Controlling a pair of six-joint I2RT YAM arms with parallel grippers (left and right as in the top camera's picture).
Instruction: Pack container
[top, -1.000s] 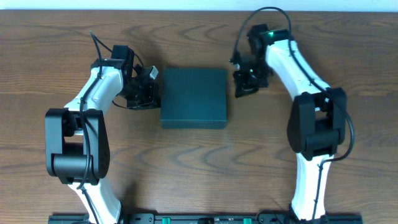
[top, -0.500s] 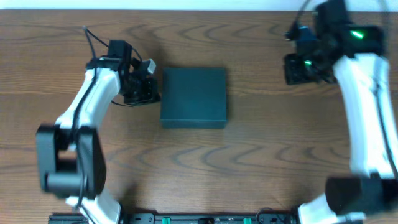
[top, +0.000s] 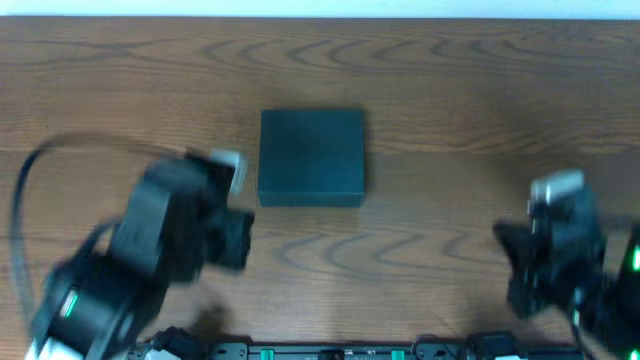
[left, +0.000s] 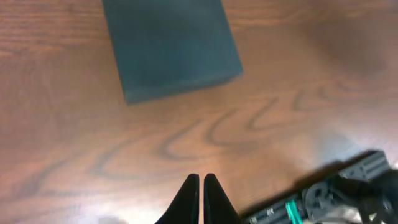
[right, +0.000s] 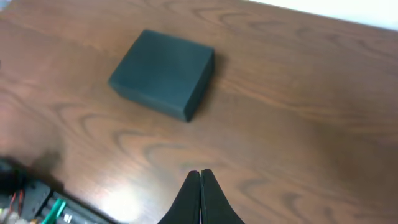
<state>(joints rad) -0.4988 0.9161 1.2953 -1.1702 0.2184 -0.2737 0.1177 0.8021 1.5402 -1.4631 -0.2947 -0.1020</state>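
The container (top: 311, 157) is a dark teal flat box lying on the wooden table with its lid down; it also shows in the left wrist view (left: 168, 43) and the right wrist view (right: 163, 73). My left gripper (left: 201, 177) is shut with nothing between its fingers and hovers over bare wood well in front of the box. The right gripper (right: 200, 173) is shut and empty too, far from the box on the near right. From overhead both arms are blurred, the left (top: 170, 240) at the front left and the right (top: 560, 250) at the front right.
A black mounting rail (top: 330, 350) with green parts runs along the table's front edge, also seen as the rail (left: 329, 193) beside the left gripper and the rail (right: 37, 202) at the right wrist view's lower left. Bare wood (top: 420, 230) surrounds the box.
Both arms have pulled away from the box's left and right sides and swung back toward the front edge. The box has not moved. Both grippers stayed shut.
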